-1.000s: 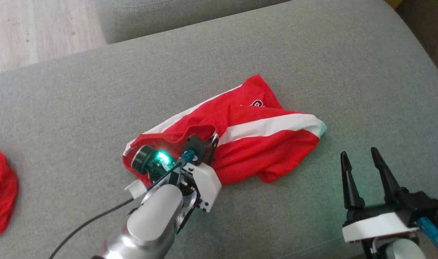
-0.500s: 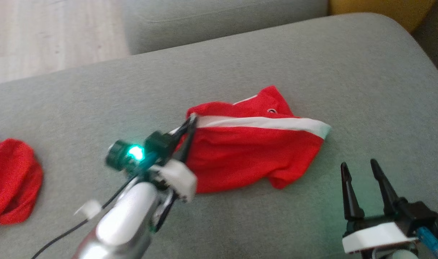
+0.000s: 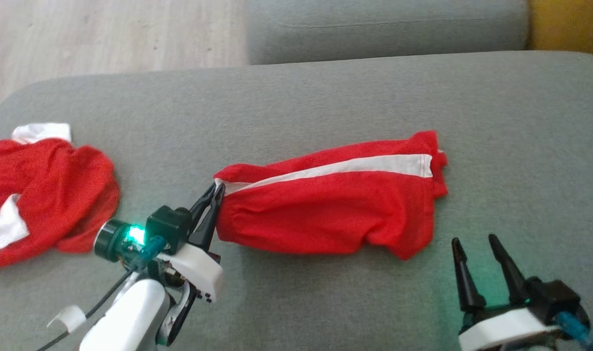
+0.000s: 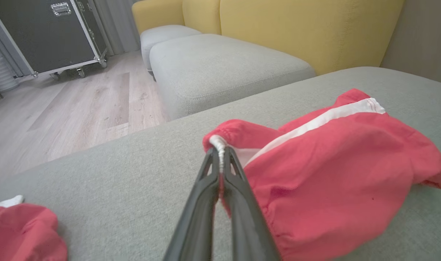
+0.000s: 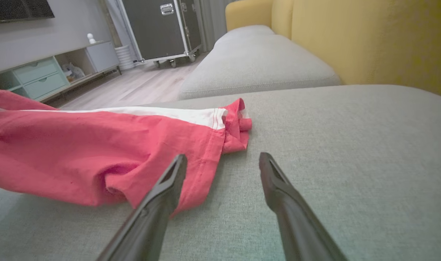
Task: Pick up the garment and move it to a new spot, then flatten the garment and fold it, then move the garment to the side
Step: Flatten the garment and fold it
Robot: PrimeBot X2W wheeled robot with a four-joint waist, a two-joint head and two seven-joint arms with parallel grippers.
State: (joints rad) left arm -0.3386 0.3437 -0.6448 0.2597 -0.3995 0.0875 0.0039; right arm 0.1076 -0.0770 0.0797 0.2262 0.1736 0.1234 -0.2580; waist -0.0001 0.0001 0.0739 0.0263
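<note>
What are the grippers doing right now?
Left gripper: shut on the red shorts, at the waistband.
Right gripper: open, holding nothing.

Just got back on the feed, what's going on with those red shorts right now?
The left tool is pinched shut on the waistband end of the red shorts, which lie stretched lengthwise on the grey cushion. The right tool waits open near the hem end, holding nothing. A second red garment lies crumpled off to the robot's left.
</note>
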